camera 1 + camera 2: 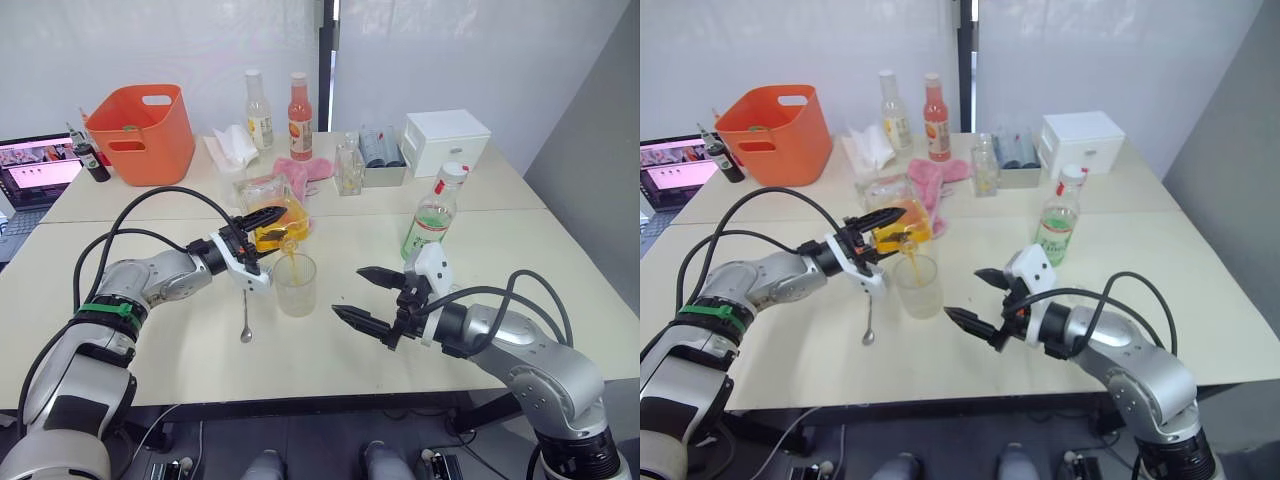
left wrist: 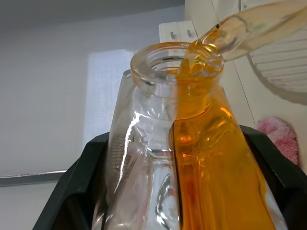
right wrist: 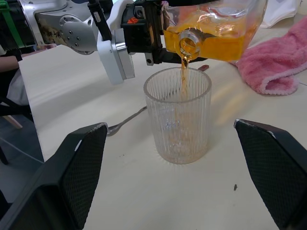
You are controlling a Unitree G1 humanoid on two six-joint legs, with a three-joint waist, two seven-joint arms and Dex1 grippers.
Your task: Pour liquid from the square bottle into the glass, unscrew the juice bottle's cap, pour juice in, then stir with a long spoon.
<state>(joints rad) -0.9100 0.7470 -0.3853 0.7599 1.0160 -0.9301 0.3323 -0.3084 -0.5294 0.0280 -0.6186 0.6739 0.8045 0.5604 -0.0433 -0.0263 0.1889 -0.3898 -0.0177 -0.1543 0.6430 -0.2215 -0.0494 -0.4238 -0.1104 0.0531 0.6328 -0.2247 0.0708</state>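
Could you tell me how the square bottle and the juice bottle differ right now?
The square bottle is tipped over the glass in the left gripper, uncapped, pouring orange liquid. The juice bottle stands upright on the table, untouched, its cap on, holding pale greenish liquid. Both are clear.

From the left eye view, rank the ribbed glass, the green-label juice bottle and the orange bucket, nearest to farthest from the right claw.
1. The glass, just to the left of the right claw, under the amber stream.
2. The juice bottle, standing behind the claw, toward its right.
3. The orange bucket, at the table's far left corner.
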